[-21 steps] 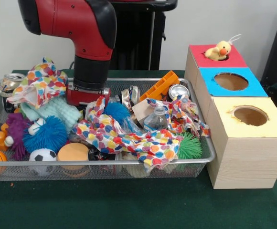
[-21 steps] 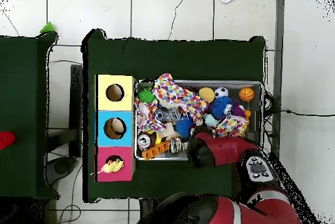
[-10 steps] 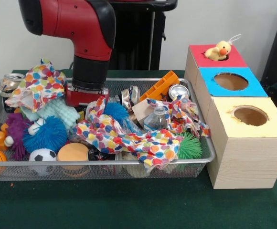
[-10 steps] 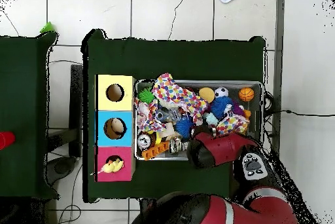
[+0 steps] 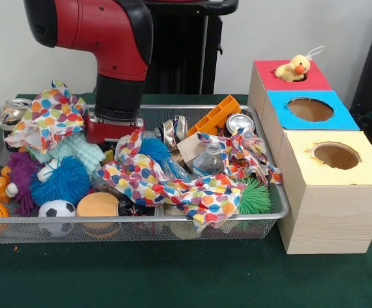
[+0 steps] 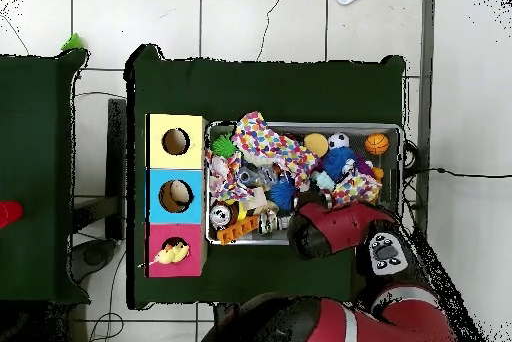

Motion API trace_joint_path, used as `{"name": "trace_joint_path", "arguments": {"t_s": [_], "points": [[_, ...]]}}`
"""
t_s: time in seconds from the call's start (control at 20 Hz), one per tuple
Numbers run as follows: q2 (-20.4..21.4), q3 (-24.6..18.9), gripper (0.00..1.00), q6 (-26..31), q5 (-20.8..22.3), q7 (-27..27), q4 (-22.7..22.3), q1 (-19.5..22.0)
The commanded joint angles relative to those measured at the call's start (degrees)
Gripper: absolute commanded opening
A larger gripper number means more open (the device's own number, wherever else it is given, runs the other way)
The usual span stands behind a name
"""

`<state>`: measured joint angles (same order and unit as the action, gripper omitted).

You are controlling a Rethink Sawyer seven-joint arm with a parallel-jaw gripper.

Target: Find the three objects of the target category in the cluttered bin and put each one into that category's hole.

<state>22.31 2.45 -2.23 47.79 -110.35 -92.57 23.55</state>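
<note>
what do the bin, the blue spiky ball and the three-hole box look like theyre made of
Bin: metal wire mesh, silvery, see-through sides with a shiny rim. Blue spiky ball: probably soft rubber, matte, covered in thin floppy strands. Three-hole box: looks like wood or wood-grain board, pale streaked sides, with red, blue and yellow tops that may be paper or paint.

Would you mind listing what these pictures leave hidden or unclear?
- Gripper: the arm's wrist covers its fingers in the overhead view, toys and cloth in the front view, so open or shut is unknown.
- Things under the spotted cloth: front view, cloth covers them.
- Blue-topped box's hole: overhead view, contents too small to identify.
</note>
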Motion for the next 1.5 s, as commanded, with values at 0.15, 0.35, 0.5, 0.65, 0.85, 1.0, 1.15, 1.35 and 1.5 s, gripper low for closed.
{"name": "trace_joint_path", "arguments": {"t_s": [0.15, 0.35, 0.5, 0.65, 0.85, 1.0, 1.15, 1.35, 1.5], "points": [[-7.9, 1.0, 1.0, -18.3, 3.5, -1.5, 10.2, 7.8], [-9.6, 1.0, 1.0, -28.0, -0.7, -1.4, 9.7, 9.1], [-11.0, 1.5, 1.0, -32.0, -2.6, -0.8, 9.7, 9.5], [-11.8, 2.1, 1.0, -32.6, -3.3, -1.2, 9.9, 9.4], [-12.9, 2.0, 1.0, -30.8, -2.9, -2.9, 10.7, 9.4], [-13.2, 1.9, 1.0, -29.4, -2.6, -3.8, 10.8, 9.3], [-13.0, 2.0, 1.0, -26.3, -1.6, -4.1, 10.9, 8.7], [-12.1, 0.0, 0.0, -21.7, 1.5, -5.6, 10.6, 9.1], [-12.0, -1.4, 0.0, -20.3, 3.5, -6.2, 10.4, 9.7]]}}
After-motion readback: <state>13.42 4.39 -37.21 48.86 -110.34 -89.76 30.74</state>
